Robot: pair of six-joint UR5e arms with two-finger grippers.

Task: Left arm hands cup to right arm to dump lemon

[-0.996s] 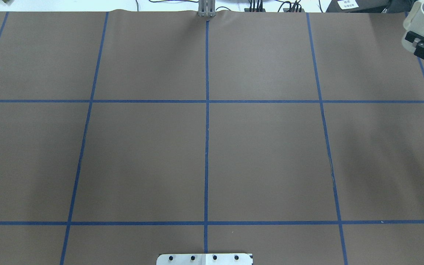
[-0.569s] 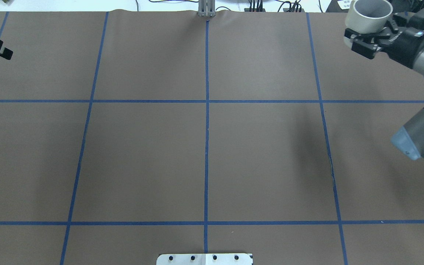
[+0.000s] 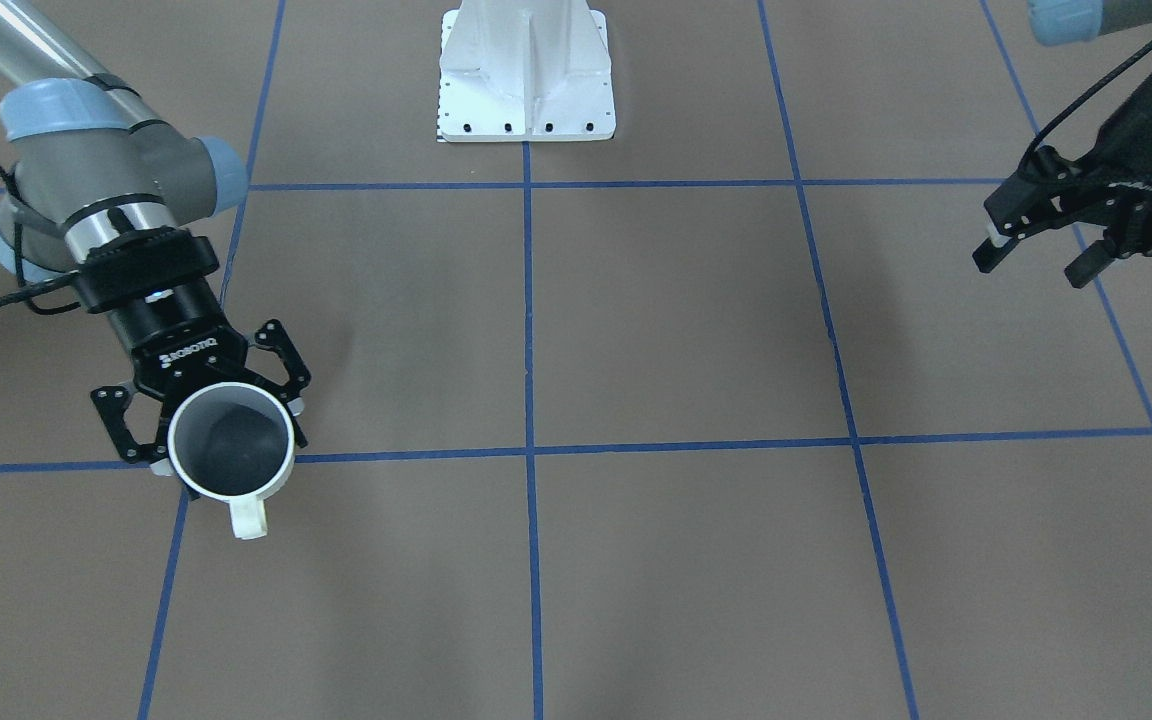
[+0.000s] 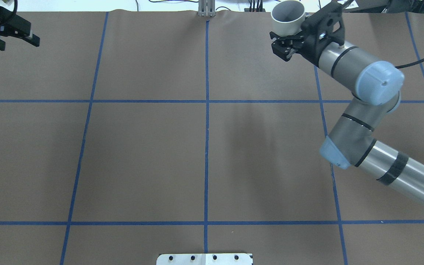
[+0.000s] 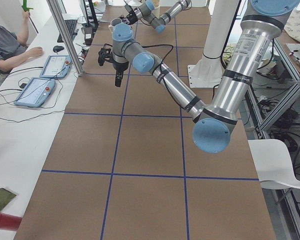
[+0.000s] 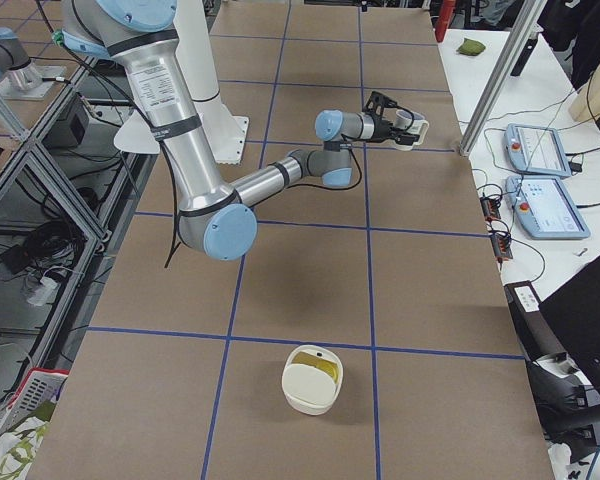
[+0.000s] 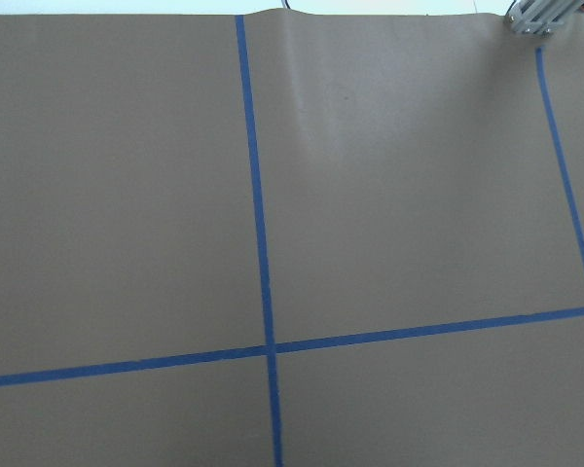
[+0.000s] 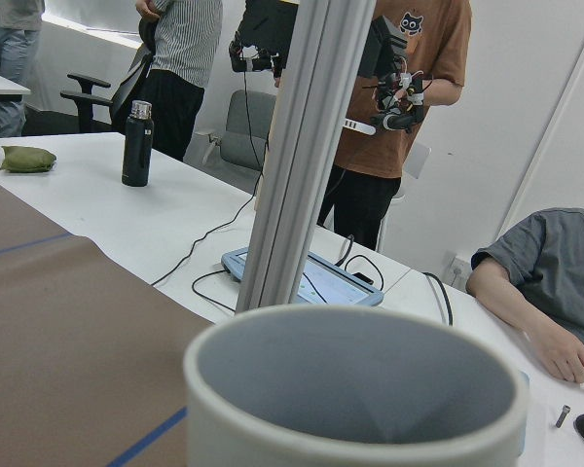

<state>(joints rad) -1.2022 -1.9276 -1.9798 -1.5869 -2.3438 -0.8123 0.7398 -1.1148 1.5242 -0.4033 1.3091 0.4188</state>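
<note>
My right gripper [image 3: 228, 438], with ROBOTIQ lettering, is shut on the white cup [image 3: 236, 492] and holds it upright above the table, handle pointing away from the robot. The cup's grey inside shows no lemon. In the overhead view the cup [image 4: 288, 23] is at the far edge, right of centre, in the right gripper [image 4: 289, 38]. The cup's rim [image 8: 355, 336] fills only the lower part of the right wrist view. My left gripper [image 3: 1031, 265] is open and empty, far off to the robot's left; it also shows in the overhead view [image 4: 15, 41].
A white bowl [image 6: 310, 392] with something yellow inside stands on the table near the end on the robot's right. The robot's white base plate [image 3: 526, 80] is at the centre. Operators, tablets and a metal post stand beyond the far edge.
My right arm has swung in from the overhead view's right edge toward the centre, carrying the cup along the far edge. My left gripper has moved slightly inward at the far left.
</note>
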